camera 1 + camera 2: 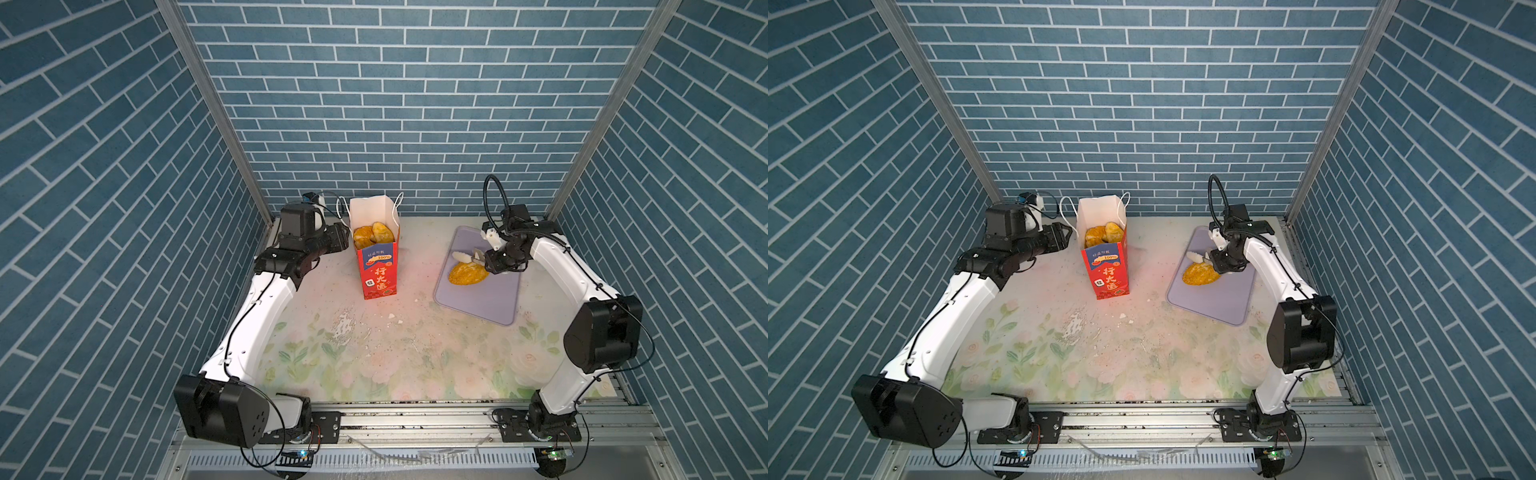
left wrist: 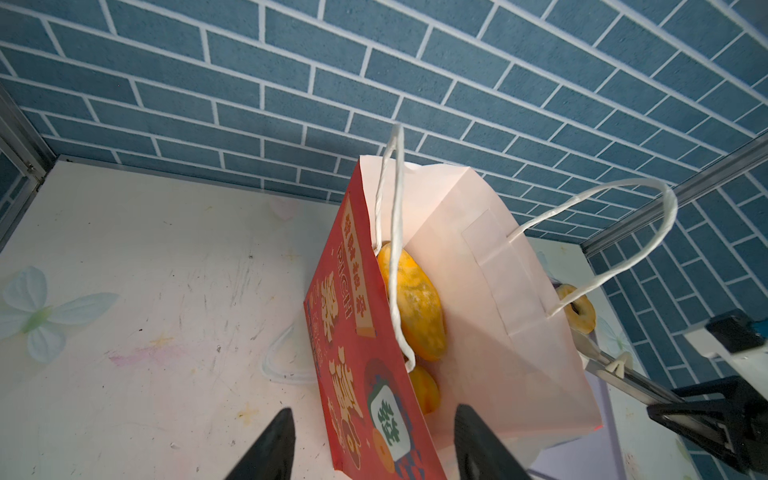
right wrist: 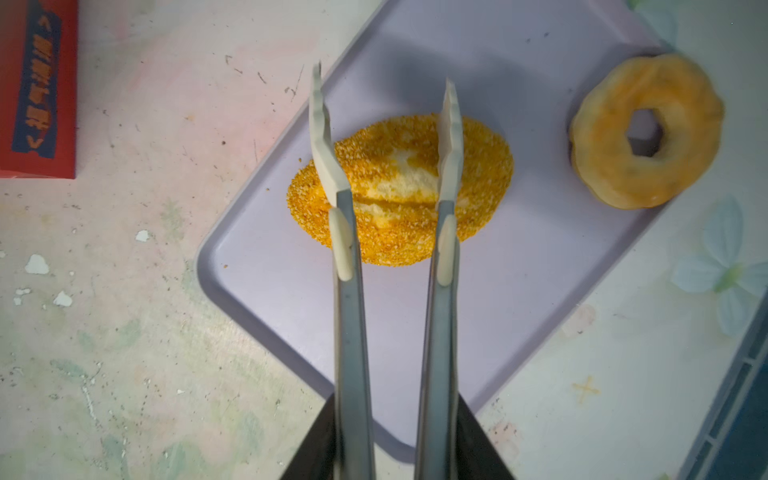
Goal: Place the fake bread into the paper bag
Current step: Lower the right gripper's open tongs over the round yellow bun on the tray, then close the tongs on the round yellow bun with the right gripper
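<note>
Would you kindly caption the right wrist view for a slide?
The right gripper holds open tongs over the oval loaf on the lilac tray, ring doughnut nearby.

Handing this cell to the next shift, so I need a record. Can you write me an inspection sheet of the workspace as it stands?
Surface: floral table, scuffed, its coating worn in patches.
Job's things: paper bag upright and open, several fake bread pieces inside; oval loaf and ring doughnut lie on the lilac tray.
Clutter: white flakes scattered on the table; nothing else seen.
Pincers: left pincer open beside the bag; right pincer shut on tongs, whose tips straddle the loaf.
Cables: black cable loops above the right wrist; others run along both arms.
Surroundings: blue brick-pattern walls; metal rail in front.
</note>
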Controlling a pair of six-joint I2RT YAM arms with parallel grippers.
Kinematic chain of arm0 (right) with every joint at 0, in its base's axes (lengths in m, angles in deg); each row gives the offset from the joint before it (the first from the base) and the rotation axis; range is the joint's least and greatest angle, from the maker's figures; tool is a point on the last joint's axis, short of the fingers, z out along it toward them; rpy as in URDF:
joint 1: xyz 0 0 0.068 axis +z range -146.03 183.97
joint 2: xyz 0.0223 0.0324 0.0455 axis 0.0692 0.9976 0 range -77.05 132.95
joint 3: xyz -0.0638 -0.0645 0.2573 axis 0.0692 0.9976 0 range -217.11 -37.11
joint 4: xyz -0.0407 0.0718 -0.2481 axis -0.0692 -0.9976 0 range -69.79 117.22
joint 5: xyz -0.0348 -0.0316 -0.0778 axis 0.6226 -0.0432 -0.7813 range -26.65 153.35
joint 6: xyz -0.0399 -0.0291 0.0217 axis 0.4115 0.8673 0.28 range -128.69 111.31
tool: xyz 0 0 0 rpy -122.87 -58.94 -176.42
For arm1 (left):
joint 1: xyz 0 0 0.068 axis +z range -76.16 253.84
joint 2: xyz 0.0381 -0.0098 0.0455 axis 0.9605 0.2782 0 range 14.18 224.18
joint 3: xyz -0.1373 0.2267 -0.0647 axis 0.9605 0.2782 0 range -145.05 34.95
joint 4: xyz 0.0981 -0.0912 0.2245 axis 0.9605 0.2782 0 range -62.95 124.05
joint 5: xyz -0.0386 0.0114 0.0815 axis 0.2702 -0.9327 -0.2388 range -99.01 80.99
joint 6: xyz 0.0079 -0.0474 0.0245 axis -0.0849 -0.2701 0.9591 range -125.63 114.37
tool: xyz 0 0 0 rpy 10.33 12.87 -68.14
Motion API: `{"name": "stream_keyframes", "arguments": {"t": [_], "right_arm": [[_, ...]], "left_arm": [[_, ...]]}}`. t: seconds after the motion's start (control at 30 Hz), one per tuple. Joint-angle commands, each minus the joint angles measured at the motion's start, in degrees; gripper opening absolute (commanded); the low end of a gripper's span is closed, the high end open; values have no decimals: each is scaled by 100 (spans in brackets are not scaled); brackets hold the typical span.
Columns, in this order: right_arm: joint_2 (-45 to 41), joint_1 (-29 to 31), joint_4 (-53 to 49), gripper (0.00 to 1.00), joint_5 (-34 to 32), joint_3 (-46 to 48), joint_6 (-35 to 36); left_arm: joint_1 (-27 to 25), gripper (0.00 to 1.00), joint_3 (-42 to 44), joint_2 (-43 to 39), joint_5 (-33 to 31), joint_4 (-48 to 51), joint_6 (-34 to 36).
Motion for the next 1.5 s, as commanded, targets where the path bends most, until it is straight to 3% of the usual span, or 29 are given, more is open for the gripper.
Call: {"name": "stream_keyframes", "arguments": {"t": [0.0,0.37,0.7,0.97,1.23,1.33,1.47], "right_arm": [[-328,1,79,42,-50,-163,-356],[-815,191,-128,45,-537,508,-3083],[-787,470,564,49,-427,1136,-3916],[-110,529,548,49,-440,852,-3752],[65,438,-461,40,-617,420,-1563],[39,254,-725,42,-776,334,-1310],[-58,206,-710,52,-686,230,-1617]], "left_arm": [[18,62,65,-46,97,-141,-40],[18,62,118,-59,127,-176,-50],[18,62,66,13,203,-194,-40],[18,62,137,-116,71,-124,35],[19,62,134,-68,51,-115,61],[18,62,140,-22,75,-133,37],[24,62,154,3,86,-178,5]]}}
